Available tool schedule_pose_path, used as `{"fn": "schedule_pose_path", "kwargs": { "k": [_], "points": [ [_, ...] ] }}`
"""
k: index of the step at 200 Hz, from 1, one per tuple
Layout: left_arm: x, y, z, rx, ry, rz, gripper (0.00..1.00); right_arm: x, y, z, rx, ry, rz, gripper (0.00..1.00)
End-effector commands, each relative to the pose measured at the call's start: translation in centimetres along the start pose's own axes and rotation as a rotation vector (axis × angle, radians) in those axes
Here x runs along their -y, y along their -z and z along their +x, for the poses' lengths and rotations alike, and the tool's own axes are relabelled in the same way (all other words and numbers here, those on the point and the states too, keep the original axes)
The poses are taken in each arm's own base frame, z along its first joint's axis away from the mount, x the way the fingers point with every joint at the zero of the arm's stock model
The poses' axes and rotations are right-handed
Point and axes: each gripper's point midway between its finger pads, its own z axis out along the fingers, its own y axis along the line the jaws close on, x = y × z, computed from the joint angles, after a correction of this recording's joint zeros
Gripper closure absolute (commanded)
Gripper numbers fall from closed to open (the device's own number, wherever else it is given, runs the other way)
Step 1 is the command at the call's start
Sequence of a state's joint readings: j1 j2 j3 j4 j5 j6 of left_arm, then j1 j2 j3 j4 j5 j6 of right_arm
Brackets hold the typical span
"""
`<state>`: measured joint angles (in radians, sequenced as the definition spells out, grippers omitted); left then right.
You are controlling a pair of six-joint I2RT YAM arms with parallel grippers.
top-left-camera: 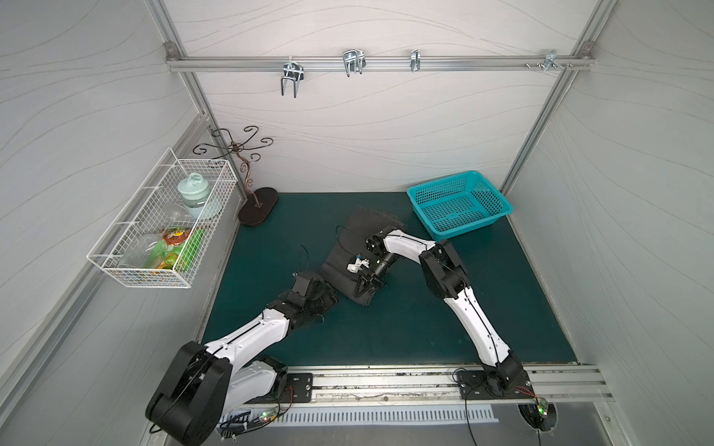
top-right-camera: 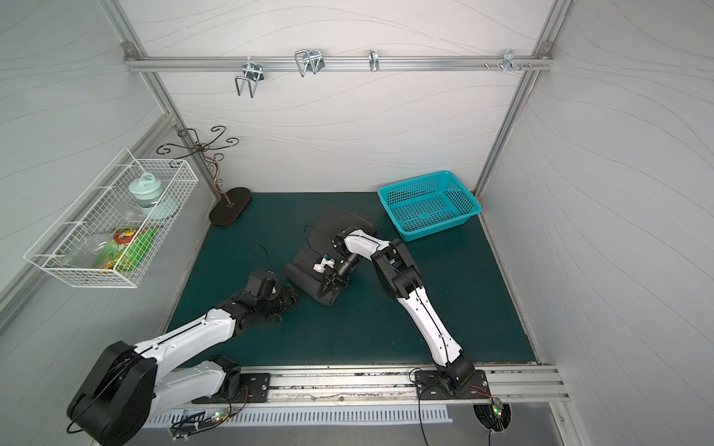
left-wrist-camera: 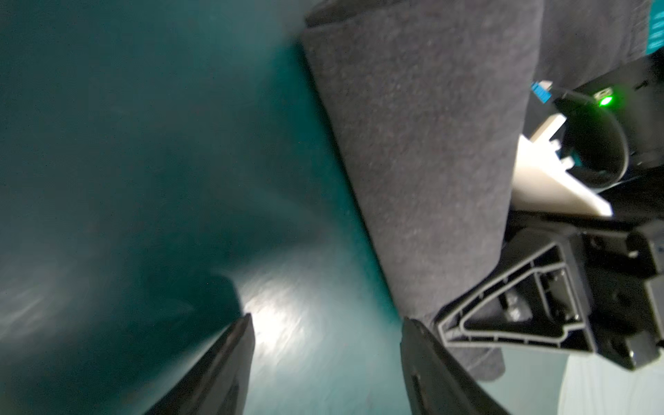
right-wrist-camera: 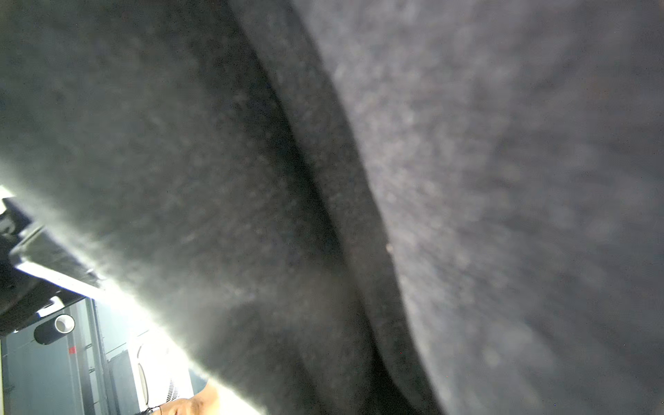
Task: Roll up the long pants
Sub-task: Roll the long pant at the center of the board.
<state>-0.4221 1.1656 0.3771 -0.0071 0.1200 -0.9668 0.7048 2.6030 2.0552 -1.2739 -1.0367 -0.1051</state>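
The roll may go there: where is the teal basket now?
In both top views the teal basket sits at the far right corner of the green mat, by the back wall, apart from the long pants.

Standing here, I am not finding any lettering, number or sign that I can read; the bright snack packet lying in the white wire basket on the wall is showing a printed red and orange logo, but it is coming across too small and blurred to make out
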Motion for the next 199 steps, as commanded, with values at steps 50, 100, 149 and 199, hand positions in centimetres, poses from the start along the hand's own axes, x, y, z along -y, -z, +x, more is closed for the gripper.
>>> {"fn": "schedule_pose_path", "kwargs": {
  "k": [50,100,149,199],
  "points": [
    [8.4,-2.0,-3.2,0.095,-0.036,0.363,0.3,7.4,0.1,0.7,-0.015,-0.155,0.106,1.0],
    [7.8,-3.6,-3.9,0.087,-0.045,0.337,0.3,7.8,0.5,0.8,-0.005,-0.174,0.1,1.0],
    [6.3,-5.3,-4.9,0.067,-0.033,0.293,0.3,8.3,1.1,1.0,0.006,-0.203,0.089,1.0],
    [6.8,-6.6,-5.5,0.036,-0.047,0.287,0.3,8.7,1.9,1.0,0.024,-0.233,0.062,1.0]
  ]
}}
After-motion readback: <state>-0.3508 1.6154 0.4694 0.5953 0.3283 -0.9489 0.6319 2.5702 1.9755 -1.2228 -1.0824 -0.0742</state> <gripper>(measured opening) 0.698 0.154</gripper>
